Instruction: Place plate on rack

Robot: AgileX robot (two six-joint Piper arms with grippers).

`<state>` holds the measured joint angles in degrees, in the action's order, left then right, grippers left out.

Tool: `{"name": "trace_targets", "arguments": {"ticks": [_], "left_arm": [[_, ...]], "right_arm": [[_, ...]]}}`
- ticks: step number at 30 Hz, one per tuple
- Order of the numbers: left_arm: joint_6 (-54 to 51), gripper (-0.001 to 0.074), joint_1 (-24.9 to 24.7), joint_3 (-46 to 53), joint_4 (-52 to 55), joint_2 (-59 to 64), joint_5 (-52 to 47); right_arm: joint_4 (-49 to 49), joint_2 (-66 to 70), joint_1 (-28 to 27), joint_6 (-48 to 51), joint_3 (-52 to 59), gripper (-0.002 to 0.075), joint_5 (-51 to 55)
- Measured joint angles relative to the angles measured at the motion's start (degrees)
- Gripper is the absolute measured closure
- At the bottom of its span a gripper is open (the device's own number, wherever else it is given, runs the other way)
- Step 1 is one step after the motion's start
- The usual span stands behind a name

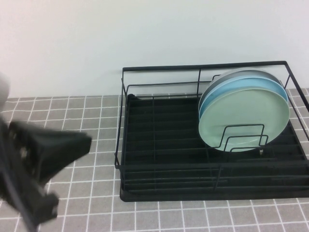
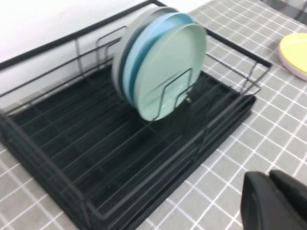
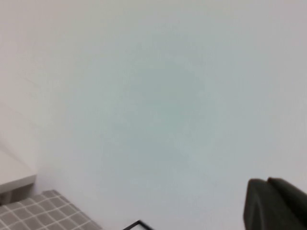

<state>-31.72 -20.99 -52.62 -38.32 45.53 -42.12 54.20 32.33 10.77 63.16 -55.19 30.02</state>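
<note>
A: Where's the plate (image 1: 244, 118) sitting on my feed?

B: I have it right of centre in the high view, standing on edge in the rack (image 1: 164, 164), leaning back and held by the looped wire dividers (image 1: 241, 137). It's pale mint green, smooth and matte, with a shallow rim. Right behind it stands a light blue plate (image 1: 241, 83), and behind that a grey one (image 1: 227, 76); the three are stacked face to face.

A: And the rack itself?

B: Black wire, rectangular, with a slatted tray base, on a grey tiled tabletop (image 1: 72, 116) with white grout lines. A plain white wall fills the upper half of the high view. The rack's right end is cut off by the frame edge.

A: What about the grippers?

B: The left gripper (image 1: 53, 150) is a blurred dark mass at the lower left of the high view, above the tiles and well apart from the rack. I cannot tell how its fingers stand. In the left wrist view, a yellow plate (image 2: 295, 52) is cut off at the upper right.

A: The right gripper (image 3: 276, 203)?

B: Only a dark corner of it shows in its own wrist view, against the white wall. Again, I cannot tell its state.
</note>
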Motion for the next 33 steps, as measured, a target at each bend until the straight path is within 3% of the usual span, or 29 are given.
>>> {"name": "trace_targets", "arguments": {"ticks": [5,13,19,33], "left_arm": [[0.0,0.0735,0.0,12.31,-5.22,-9.31,9.46],[-5.39,0.0735,0.0,27.13,-19.12,-16.49,20.67],[-6.08,0.0735,0.0,27.81,-27.62,-16.49,21.37],[-6.08,0.0735,0.0,27.81,-27.61,-16.49,18.57]], "right_arm": [[-2.07,-14.61,0.0,-8.75,14.44,0.0729,-4.68],[1.38,-30.16,0.0,-10.46,35.0,0.0729,-15.56],[2.41,-33.37,0.0,-10.46,37.62,0.0729,-19.36],[2.54,-33.25,0.0,-10.46,37.9,0.0729,-18.05]]}}
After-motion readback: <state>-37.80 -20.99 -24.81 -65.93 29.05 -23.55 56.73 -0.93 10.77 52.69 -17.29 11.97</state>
